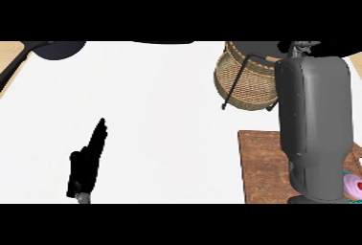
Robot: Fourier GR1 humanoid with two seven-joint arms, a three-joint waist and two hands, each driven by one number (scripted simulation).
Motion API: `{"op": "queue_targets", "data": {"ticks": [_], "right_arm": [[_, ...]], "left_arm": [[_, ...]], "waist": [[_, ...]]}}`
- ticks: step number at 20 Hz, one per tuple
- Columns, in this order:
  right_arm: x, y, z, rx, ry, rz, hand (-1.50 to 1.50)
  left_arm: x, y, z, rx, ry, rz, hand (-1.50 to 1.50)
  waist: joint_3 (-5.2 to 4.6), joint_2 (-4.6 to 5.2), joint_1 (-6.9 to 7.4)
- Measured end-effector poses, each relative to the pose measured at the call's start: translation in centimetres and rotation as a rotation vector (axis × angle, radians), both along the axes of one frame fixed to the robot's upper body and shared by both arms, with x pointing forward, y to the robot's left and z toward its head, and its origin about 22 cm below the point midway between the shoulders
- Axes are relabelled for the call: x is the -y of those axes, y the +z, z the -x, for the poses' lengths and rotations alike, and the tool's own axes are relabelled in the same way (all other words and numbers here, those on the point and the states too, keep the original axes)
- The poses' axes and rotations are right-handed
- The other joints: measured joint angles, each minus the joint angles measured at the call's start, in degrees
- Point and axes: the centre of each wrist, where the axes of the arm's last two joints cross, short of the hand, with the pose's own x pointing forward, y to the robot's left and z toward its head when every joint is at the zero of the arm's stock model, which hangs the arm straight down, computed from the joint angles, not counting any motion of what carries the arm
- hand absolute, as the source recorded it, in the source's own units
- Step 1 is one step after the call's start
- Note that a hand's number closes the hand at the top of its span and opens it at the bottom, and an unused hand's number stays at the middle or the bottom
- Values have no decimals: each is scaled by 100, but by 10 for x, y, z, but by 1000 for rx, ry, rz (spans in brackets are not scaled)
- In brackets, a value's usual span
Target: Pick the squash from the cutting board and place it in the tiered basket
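The left hand [88, 160] rests with straight fingers pressed together; the right hand [305, 48] hangs by the wicker tiered basket [244, 81], its grasp impossible to tell.

The right forearm [314, 129] lay over the cutting board [263, 162] toward the basket [244, 81] by the table's [155, 95] far edge; the left hand [86, 162] rested straight-fingered near the front edge.

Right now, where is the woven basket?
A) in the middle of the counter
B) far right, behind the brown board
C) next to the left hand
B: the tiered basket stands at the far right, beyond the cutting board, well away from the left hand.
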Motion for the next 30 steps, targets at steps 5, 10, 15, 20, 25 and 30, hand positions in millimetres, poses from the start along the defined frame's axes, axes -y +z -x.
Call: {"op": "queue_targets", "data": {"ticks": [5,10,15,20,25,30], "right_arm": [[19,-5,-1,90,7,-109,-150],[33,-11,2,242,29,-179,-150],[39,-9,9,455,45,-184,-150],[41,-1,20,625,-10,-42,-150],[52,11,42,740,-150,90,-150],[54,27,77,857,-248,153,-150]], "left_arm": [[-1,0,-1,-4,-1,3,0],[2,0,-2,1,-13,5,0],[2,0,-1,-1,-11,-1,0],[2,-3,2,-1,1,-6,0],[-5,-5,5,-15,26,-7,0],[-7,-7,6,-32,44,-4,0]], "waist": [[5,15,2],[6,28,49],[3,14,45],[-8,-28,-39],[-15,-96,-163],[-21,-166,-250]]}}
